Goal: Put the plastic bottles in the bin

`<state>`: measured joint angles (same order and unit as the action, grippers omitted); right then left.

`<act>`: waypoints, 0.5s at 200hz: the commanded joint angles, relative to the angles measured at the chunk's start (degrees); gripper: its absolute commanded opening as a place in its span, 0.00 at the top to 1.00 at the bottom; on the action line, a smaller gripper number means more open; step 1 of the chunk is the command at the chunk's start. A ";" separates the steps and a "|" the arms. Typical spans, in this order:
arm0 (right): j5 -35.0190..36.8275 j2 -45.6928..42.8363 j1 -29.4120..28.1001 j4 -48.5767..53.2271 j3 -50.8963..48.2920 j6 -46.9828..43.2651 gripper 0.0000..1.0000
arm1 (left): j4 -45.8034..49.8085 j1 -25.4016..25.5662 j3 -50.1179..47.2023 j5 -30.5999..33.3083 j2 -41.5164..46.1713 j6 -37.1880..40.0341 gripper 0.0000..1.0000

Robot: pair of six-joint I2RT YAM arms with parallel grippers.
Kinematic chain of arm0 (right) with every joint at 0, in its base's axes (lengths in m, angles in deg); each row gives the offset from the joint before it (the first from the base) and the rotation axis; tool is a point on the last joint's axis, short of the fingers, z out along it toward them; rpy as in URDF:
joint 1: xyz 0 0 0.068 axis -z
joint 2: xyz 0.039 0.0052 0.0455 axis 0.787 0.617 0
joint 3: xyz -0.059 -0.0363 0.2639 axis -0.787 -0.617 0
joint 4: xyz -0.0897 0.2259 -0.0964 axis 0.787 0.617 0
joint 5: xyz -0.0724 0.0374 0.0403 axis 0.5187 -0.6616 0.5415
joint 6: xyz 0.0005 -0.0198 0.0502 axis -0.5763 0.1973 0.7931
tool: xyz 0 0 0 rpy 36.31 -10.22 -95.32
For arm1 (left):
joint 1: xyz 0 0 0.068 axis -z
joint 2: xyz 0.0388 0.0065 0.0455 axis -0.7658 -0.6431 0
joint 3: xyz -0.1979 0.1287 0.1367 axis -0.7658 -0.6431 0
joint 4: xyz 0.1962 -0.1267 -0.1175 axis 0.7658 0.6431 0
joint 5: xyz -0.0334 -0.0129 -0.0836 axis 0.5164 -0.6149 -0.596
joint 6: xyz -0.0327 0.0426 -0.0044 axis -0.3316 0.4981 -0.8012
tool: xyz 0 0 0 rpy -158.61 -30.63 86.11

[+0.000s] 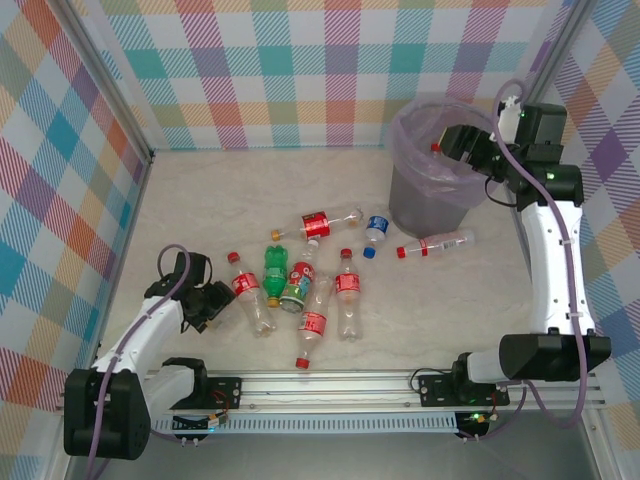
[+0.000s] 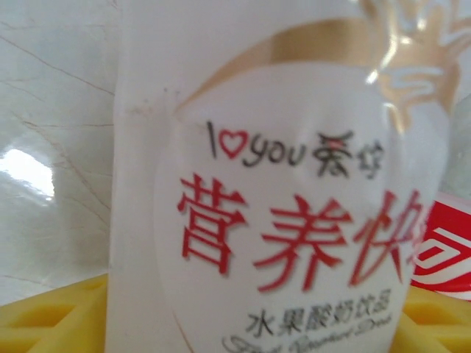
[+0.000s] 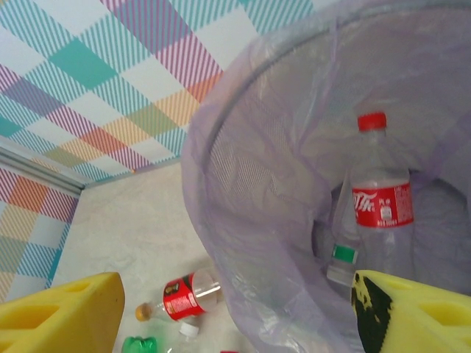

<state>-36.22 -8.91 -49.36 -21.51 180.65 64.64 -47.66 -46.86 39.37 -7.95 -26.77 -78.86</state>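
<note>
Pale marbled desk (image 1: 200,200). Round grey lilac-bagged bin (image 1: 420,205): two clear plastic bottles (image 3: 380,198) inside, roughly nine remaining on desk. Right gripper (image 3: 235,316) above bin, jaws wide, empty. Left gripper (image 2: 243,327) jaws flank white-labelled bottle (image 2: 280,184); grip unclear.

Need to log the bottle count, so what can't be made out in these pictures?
Left wrist view: a white-labelled bottle sits too close and blurred; whether the left gripper clamps it is unclear.
Right wrist view: the bag of the bin and a yellow finger hide its bottom, so bottles inside can't be counted.
Top view: the right gripper covers part of the bin's mouth.
</note>
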 commanded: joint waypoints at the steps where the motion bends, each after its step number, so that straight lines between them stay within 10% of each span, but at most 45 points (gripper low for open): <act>1: -2.09 -3.29 0.00 0.62 -2.96 0.42 0.19 | 5.42 -0.56 1.65 3.90 2.57 1.86 0.30; 40: 1.72 -7.94 0.10 6.51 -5.27 -3.51 0.19 | 5.78 -0.56 7.02 8.98 8.55 4.23 0.35; 100: -1.03 -13.69 0.17 9.36 -9.81 -5.09 0.19 | -3.10 0.48 16.65 -0.16 -0.66 5.41 0.35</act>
<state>-34.47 -21.54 -49.34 -13.03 173.74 60.29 -45.63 -46.84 52.07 -3.86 -24.26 -74.34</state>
